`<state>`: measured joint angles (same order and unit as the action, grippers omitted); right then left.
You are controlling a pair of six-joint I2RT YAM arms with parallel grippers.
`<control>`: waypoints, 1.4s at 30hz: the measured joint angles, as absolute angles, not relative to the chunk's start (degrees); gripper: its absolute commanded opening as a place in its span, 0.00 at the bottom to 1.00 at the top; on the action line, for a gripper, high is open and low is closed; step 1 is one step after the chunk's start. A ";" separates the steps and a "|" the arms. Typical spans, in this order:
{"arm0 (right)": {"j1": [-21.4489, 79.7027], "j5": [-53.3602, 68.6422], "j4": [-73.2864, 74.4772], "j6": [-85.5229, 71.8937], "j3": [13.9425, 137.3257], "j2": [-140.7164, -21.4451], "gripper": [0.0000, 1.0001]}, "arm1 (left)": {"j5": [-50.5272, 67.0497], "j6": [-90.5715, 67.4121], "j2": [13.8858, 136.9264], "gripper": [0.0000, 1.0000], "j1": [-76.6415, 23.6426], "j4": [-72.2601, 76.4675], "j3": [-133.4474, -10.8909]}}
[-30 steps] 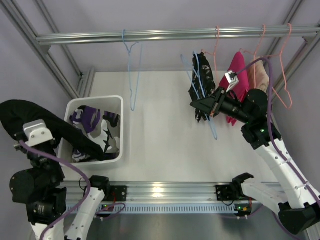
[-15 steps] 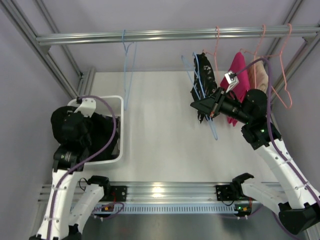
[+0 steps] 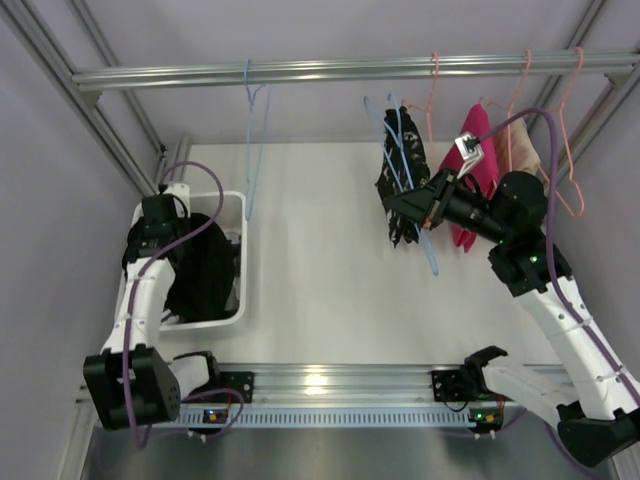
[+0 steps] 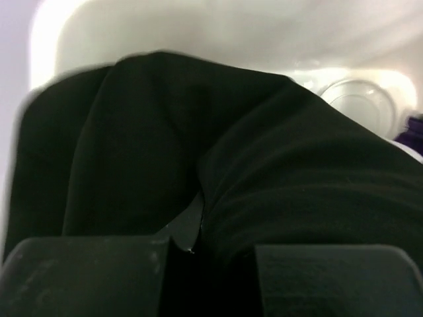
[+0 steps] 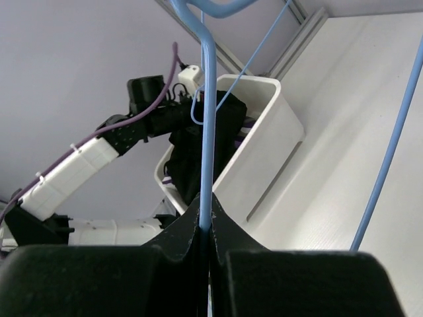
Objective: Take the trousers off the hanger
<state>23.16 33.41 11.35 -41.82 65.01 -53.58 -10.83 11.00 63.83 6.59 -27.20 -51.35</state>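
A: Left arm first. What differs from a second ago?

B: Back then it held the black trousers (image 3: 205, 275) high, out to the left of the white bin (image 3: 243, 262), with the fabric trailing over the near rim. Now the arm reaches over the bin's far end and the trousers lie heaped inside.

A: Claw?

B: The left gripper (image 4: 210, 247) is clenched on a fold of the black trousers. The wrist view shows cloth pinched between the fingers, not let go.

A: The camouflage trousers?

B: Already in the bin. A second ago they lay open to view. Now the black pair covers most of them, and only a purple sliver (image 4: 414, 127) shows at the edge of the left wrist view.

A: Right side?

B: Little change. The right gripper (image 5: 206, 228) is clamped tight on the wire of a blue hanger (image 5: 207, 132), and has edged slightly up and toward the rail (image 3: 350, 70). A dark patterned garment (image 3: 402, 185) hangs behind that hanger, off the table.

A: Anything else on the rail?

B: An empty blue hanger (image 3: 255, 150) hangs near the bin. A pink garment (image 3: 478, 185) and a beige garment (image 3: 522, 155) hang behind the right arm, as before.
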 measured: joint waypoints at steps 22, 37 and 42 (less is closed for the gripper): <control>30.76 27.83 15.49 -42.78 72.23 -58.70 0.00 | 12.75 7.16 48.31 0.99 12.67 -41.23 -64.82; 36.82 21.12 15.59 -46.83 81.73 -70.32 0.00 | 16.19 -1.91 44.51 0.99 12.69 -43.79 -80.12; 37.17 19.42 15.68 -47.88 89.43 -75.81 0.00 | 18.41 -4.23 44.18 0.99 12.69 -43.20 -80.03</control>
